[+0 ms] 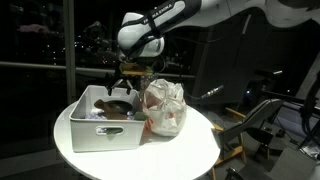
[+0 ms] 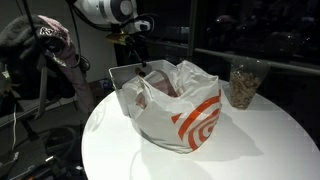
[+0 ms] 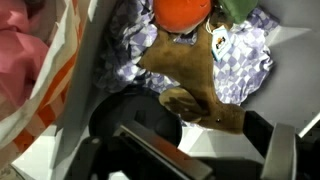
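Fingers (image 1: 122,86) wide open, holding nothing, hovering over bin (image 1: 105,132) on round surface (image 1: 195,150). Brown plush toy (image 3: 190,75) lies in bin on checked cloth (image 3: 245,55), just below orange ball (image 3: 182,10). Looks soft, light, squashy; thick middle seems best hold

Bin (image 1: 105,135) open from above, packed inside; plastic bag (image 1: 165,108) crowds one wall
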